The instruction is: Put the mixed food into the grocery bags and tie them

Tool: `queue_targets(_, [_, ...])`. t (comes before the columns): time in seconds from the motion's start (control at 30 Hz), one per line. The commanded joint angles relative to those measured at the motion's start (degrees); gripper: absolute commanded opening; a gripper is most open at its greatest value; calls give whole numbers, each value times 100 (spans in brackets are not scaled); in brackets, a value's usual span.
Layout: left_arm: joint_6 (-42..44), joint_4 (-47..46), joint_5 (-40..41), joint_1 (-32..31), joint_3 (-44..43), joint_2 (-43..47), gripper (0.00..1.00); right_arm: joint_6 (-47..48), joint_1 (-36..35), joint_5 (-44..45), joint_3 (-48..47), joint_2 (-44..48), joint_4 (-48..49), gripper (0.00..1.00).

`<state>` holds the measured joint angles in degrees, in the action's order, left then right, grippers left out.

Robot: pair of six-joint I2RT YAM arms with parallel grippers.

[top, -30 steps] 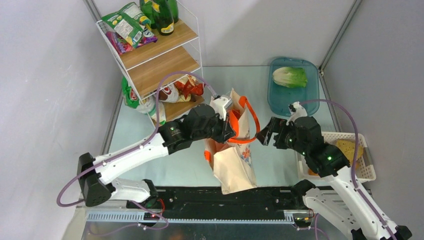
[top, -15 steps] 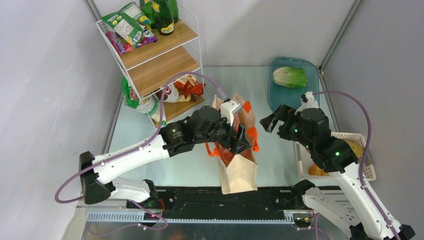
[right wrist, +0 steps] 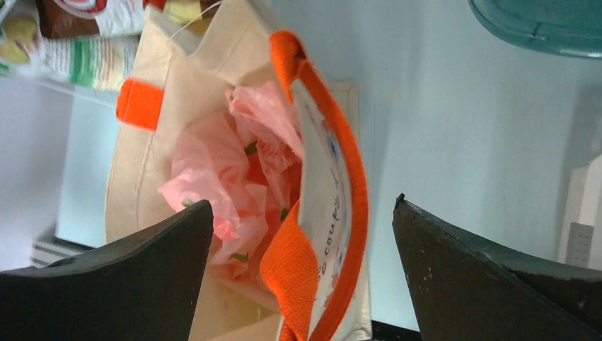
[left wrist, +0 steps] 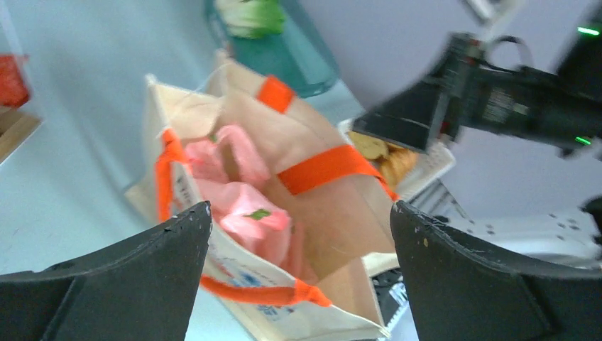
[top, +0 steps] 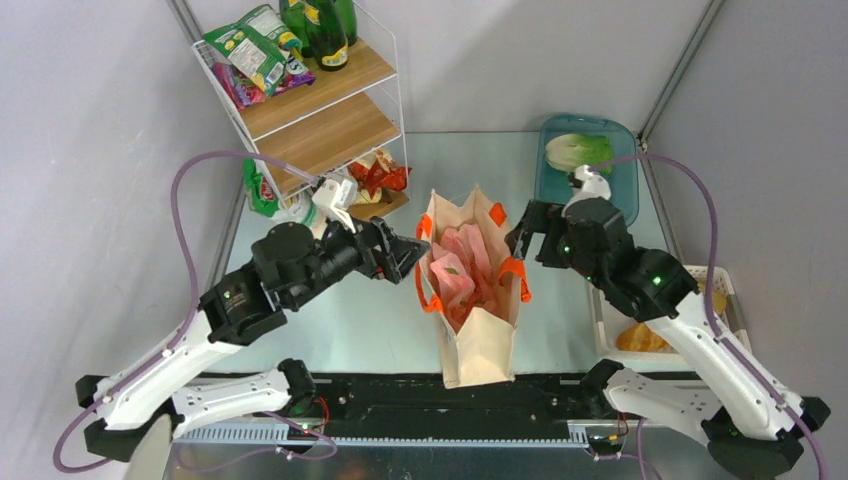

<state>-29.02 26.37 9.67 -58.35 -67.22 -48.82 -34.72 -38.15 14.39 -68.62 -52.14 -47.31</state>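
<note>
The beige tote (top: 478, 352) with orange handles (top: 513, 277) stands open mid-table, and the pink plastic bag (top: 460, 262) sits crumpled inside it. My left gripper (top: 408, 258) hangs open just left of the tote, holding nothing. Just right of the tote rim is my right gripper (top: 527, 243), also open and empty. A lettuce head (top: 578, 152) lies in the teal tray (top: 620, 195). Bread rolls (top: 640, 338) rest in the white basket (top: 598, 322). The left wrist view looks into the tote (left wrist: 334, 213) at the pink bag (left wrist: 245, 209). In the right wrist view, an orange handle (right wrist: 312, 270) lies between the fingers.
A wire-and-wood shelf (top: 320, 120) stands at the back left with green bottles (top: 325, 30) and snack packets (top: 250, 50); more packets (top: 365, 180) sit on its lowest level. Grey walls close in on both sides. The arms' black base rail (top: 420, 395) runs along the near edge.
My left gripper opened, let go of the tote's handle and pulled back to the left. The tote settled upright and open. My right gripper swung up toward the tote's right rim.
</note>
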Motion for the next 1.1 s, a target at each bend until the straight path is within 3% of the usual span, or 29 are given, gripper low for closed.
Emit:
queue_targets(0.0, [-249,550,847,340,310,-305,100,472,-892,1299,-677,-471,-409,99])
queue_targets(0.17, [-465,526,485,903,549,-786,100,349,-1352,2268,-1438,-1263,-1276,99])
queue_targets(0.3, [-469,407,316,980,544,-1237,97,726,-1664,1538,-1555,-1420,-932,99])
queue_targets(0.37, [-465,305,257,1009,553,-1381,87,830,-1784,1060,-1564,-1426,-659,99])
queue_targets(0.43, [-486,188,213,1051,614,-1435,67,860,-1901,746,-1600,-1487,-480,96])
queue_targets(0.6, [-537,-113,163,1088,851,-1270,32,906,-2206,389,-1777,-2024,-333,94])
queue_targets(0.63, [-531,-185,134,1084,908,-1240,20,917,-2252,312,-1782,-2196,-306,94])
queue_targets(0.7, [-509,-252,64,1084,975,-1154,5,885,-2276,188,-1770,-2436,-251,94])
queue_targets(0.77, [-489,-282,7,1086,1022,-1086,1,798,-2268,78,-1689,-2623,-127,95])
queue_targets(1.07, [-502,-474,-71,1083,1325,-777,0,279,-2205,-427,-819,-3027,504,98])
